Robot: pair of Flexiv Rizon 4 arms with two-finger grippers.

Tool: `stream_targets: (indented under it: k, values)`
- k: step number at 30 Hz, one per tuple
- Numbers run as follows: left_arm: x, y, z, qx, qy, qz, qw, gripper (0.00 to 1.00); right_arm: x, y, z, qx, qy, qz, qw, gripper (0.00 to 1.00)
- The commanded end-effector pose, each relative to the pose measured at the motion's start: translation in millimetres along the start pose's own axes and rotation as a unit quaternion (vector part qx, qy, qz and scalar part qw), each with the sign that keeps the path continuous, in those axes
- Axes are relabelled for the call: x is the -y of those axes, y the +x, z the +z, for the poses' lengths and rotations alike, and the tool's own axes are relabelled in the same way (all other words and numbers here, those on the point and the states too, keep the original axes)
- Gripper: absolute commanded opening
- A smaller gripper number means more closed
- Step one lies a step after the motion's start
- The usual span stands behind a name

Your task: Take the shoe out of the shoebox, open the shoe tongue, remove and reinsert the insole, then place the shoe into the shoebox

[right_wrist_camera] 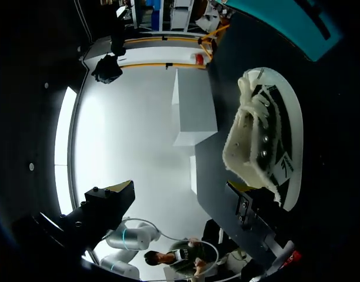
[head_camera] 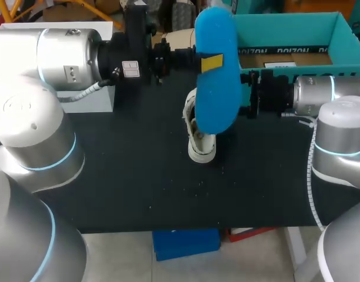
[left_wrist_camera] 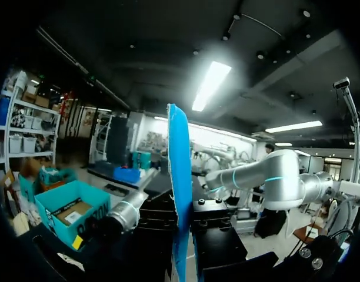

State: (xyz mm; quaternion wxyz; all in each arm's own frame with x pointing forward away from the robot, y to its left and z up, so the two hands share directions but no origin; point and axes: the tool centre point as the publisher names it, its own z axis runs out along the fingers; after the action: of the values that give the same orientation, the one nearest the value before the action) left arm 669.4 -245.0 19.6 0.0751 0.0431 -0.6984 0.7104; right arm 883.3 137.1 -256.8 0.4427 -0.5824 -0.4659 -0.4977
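Insole [head_camera: 218, 70] aloft, masking perhaps half the shoe [head_camera: 202, 147]; shoebox [head_camera: 274, 26] behind.

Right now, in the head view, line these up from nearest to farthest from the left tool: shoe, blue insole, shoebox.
1. Blue insole, held in the left tool.
2. Shoe, on the table just under the insole.
3. Teal shoebox, at the back right.
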Motion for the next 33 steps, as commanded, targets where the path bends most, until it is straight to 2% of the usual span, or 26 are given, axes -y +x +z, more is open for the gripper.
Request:
stream_targets:
  k: [1,2,20,23,30,33]
  values:
    - [-19,10.4,4,0.225,-0.196,0.357,0.885,0.00,0.0,-0.4,2,0.000,-0.001,0.000,1.000,1.00]
    - [-27,7.7,6,0.221,-0.207,0.345,0.889,0.00,0.0,-0.4,2,0.000,-0.001,0.000,1.000,1.00]
    - [-27,7.7,6,0.221,-0.207,0.345,0.889,0.00,0.0,-0.4,2,0.000,-0.001,0.000,1.000,1.00]
    - [-40,10.3,7,0.211,-0.152,0.402,0.878,0.00,0.0,-0.4,2,0.000,-0.001,0.000,1.000,1.00]
    - [-94,3.3,-2,0.200,-0.092,0.413,0.884,0.00,0.0,-0.4,2,0.000,-0.001,0.000,1.000,1.00]
    - [-110,4.7,-5,0.185,-0.065,0.439,0.877,0.00,0.0,-0.4,2,0.000,-0.001,0.000,1.000,1.00]
